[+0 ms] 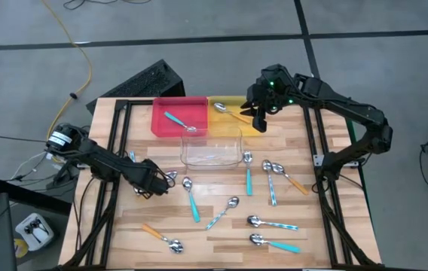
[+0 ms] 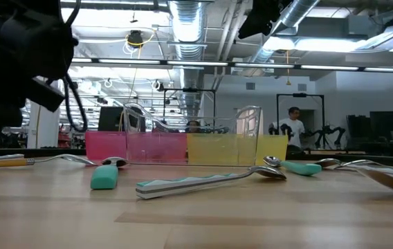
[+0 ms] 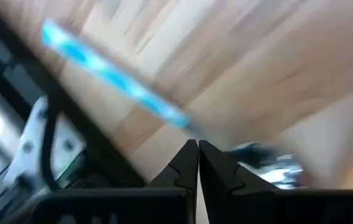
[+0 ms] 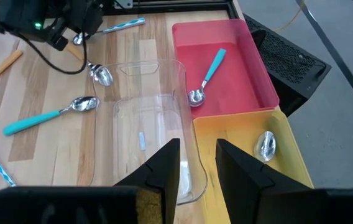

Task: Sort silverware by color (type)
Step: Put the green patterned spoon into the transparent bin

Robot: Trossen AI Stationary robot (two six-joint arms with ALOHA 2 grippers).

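Note:
Several spoons lie flat on the wooden table, among them a teal one (image 1: 191, 199), a pale blue one (image 1: 221, 214) and an orange one (image 1: 161, 235). One teal spoon (image 4: 209, 71) lies in the red tray (image 1: 157, 120), and one spoon (image 4: 265, 144) lies in the yellow tray (image 1: 236, 102). My left gripper (image 1: 154, 184) is shut, low over the table's left part, with its tips at a pale blue striped spoon (image 3: 114, 74). My right gripper (image 4: 198, 168) hangs open and holds nothing, high over the meeting of the clear tray (image 4: 145, 118) and the yellow tray. My left gripper's shut fingertips (image 3: 189, 152) point steeply down, right beside the spoon's metal neck (image 3: 192, 127), between its striped handle and its bowl (image 3: 273, 168). Whether they touch the neck I cannot tell. The spoon lies flat on the table.
The three trays stand together at the table's far middle. More spoons (image 1: 274, 223) are scattered over the near right part. A black metal frame (image 1: 112, 150) runs along the table's left and right edges. A person (image 2: 293, 128) stands far off in the room behind.

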